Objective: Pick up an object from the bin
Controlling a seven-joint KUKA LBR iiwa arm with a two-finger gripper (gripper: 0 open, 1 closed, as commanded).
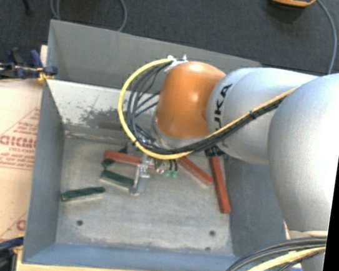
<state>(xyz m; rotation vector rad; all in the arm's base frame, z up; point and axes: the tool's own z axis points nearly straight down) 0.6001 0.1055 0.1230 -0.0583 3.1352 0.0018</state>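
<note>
Dark green bar (117, 179): lies flat on the floor of the grey metal bin (45, 164), left of centre, running left to right with a slight downward slant toward the right. Meets the gripper (139, 183) at its right end; cannot tell whether merely touched or clasped there.

Gripper: hangs low over the bin floor near the middle, below the orange wrist cover (183, 105), pale metal, pointing down at the right end of that bar. Width of opening: cannot tell. Hold on anything: cannot tell. Hidden in part by the wrist and the loop of cables (133, 104) above.

Just behind the bar, on the left: a shorter dark green piece (109, 164), close beside it. Further back, toward the rear wall: a level reddish-brown stick (122, 156), right end passing under the wrist.

Right of the gripper: a small bright green item (170, 172), too small to name, tucked below the wrist. Further right: a short reddish-brown stick (194, 173), slanting down to the right, and a long reddish-brown stick (220, 186), steeper, ending near the right wall.

Well apart, toward the front left corner: a lone dark green strip (83, 194), tilted slightly up to the right.
</note>
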